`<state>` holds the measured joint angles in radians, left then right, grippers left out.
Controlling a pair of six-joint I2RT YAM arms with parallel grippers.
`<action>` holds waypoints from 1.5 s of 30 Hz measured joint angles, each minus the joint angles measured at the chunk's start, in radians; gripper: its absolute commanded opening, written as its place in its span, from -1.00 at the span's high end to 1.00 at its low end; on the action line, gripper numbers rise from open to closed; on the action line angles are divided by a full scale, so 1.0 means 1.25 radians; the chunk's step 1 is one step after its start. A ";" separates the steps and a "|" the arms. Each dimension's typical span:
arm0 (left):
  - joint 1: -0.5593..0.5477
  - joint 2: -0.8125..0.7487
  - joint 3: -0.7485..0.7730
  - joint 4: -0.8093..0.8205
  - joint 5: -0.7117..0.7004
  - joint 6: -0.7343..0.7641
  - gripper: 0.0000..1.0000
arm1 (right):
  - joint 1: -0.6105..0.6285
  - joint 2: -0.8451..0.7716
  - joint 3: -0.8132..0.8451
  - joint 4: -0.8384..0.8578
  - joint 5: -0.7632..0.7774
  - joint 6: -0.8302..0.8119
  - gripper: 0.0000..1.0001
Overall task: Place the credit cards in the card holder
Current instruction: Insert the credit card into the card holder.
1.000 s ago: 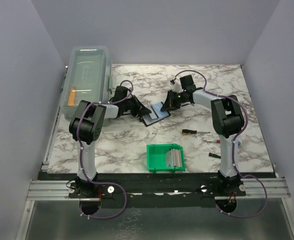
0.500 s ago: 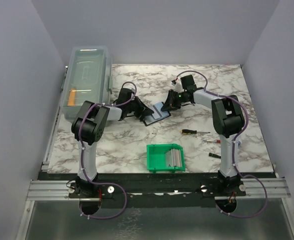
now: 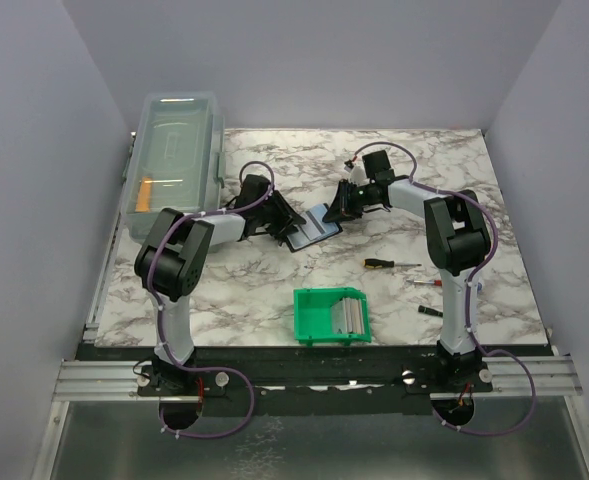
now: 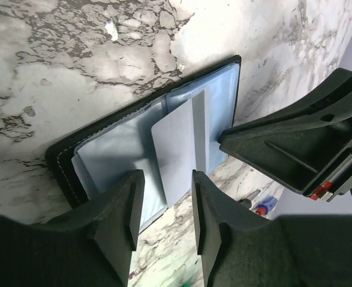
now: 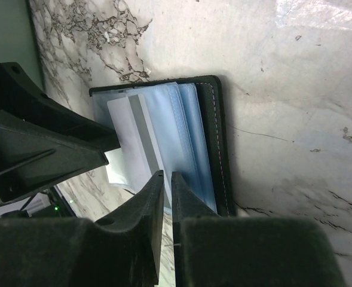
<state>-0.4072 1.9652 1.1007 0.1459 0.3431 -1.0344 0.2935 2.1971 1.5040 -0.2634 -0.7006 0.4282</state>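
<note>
Two grippers flank the card holder (image 3: 309, 232), which lies open, blue-grey face up, on the desk (image 3: 254, 290), midway along and toward the far edge. Left gripper (image 4: 164, 179): jaws apart, one grey credit card (image 4: 176, 146) half out of a sleeve, its near end between them, unclamped. Right gripper (image 5: 164, 176): jaws nearly together at the sleeves' edge; cannot tell whether they pinch one. Green bin (image 3: 331, 316) near the front edge.
</note>
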 measured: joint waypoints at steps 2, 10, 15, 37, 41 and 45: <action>0.000 -0.001 0.000 -0.006 -0.001 0.005 0.29 | 0.000 0.000 0.000 0.000 0.000 -0.001 0.73; -0.015 0.033 0.039 -0.023 0.000 0.027 0.68 | 0.000 0.000 0.000 0.000 0.000 0.001 0.82; -0.042 0.054 0.087 -0.043 -0.027 0.049 0.60 | -0.002 -0.001 -0.008 0.006 -0.007 0.011 0.83; -0.048 0.069 0.100 -0.049 0.010 0.062 0.73 | -0.043 -0.042 -0.078 0.015 -0.014 0.039 0.43; -0.055 0.086 0.127 -0.054 0.011 0.063 0.57 | -0.043 -0.042 -0.095 0.041 -0.039 0.056 0.45; -0.064 0.087 0.135 -0.054 0.008 0.071 0.30 | -0.050 -0.042 -0.105 0.054 -0.052 0.067 0.44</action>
<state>-0.4870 2.0743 1.2694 0.0780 0.3531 -0.9451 0.2310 2.1445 1.3731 -0.1955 -0.7650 0.5121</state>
